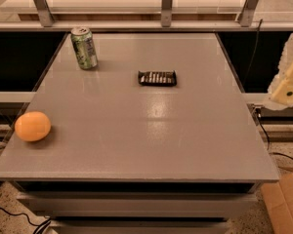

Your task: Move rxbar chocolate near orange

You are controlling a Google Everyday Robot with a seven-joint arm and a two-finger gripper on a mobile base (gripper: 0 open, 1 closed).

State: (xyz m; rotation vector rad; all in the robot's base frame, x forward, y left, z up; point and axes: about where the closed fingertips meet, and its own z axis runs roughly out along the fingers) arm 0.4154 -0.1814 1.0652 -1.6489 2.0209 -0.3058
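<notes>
The rxbar chocolate (157,78) is a flat black bar with pale lettering, lying on the grey table toward the back middle. The orange (32,126) sits at the table's left edge, near the front. My gripper (289,77) shows as a pale cream shape at the right edge of the camera view, off the table's right side and well away from the bar, with nothing seen in it.
A green soda can (84,48) stands upright at the back left of the grey table (151,140). A window rail with metal posts runs behind the table. A cardboard box (285,204) sits on the floor at the lower right. Cables lie on the floor.
</notes>
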